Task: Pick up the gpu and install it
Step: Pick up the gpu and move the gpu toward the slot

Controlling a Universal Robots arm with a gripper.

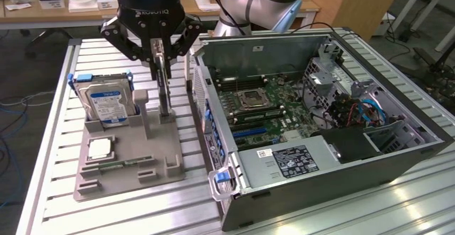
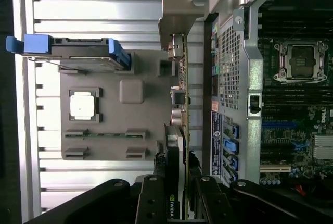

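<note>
Exterior view: gripper (image 1: pixel 163 59) is clamping the gpu (image 1: pixel 165 94), which is standing upright at the gray stand (image 1: pixel 128 165) beside the hard drive (image 1: pixel 106 104). Grasp is looking done. Card is sitting outside the open computer case (image 1: pixel 341 187), so installing is remaining.

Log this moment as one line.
end effector: shut on gpu | gpu: upright at grey holder, beside hard drive | computer case: open, gpu not installed

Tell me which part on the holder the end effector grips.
The gpu, the thin upright card nearest the computer case; hard drive, processor and memory stick sit untouched.
</note>
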